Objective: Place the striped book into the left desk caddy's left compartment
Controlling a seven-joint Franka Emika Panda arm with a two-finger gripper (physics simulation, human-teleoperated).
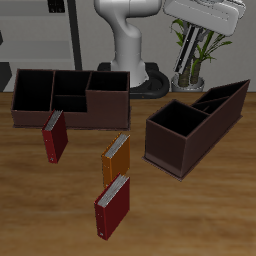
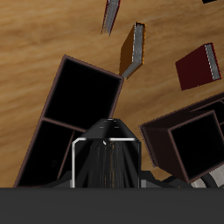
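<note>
Striped book point(image 2: 105, 164) seemingly in pincer point(image 2: 106, 133), above diagonal desk caddy point(image 1: 172, 148).

two long dark brown desk caddies sit on the table, one diagonal point(image 1: 196, 125) and one square to the edge point(image 1: 70, 97). three books stand upright: two dark red point(image 1: 55, 136) point(image 1: 112, 205) and one orange point(image 1: 116, 160).
</note>
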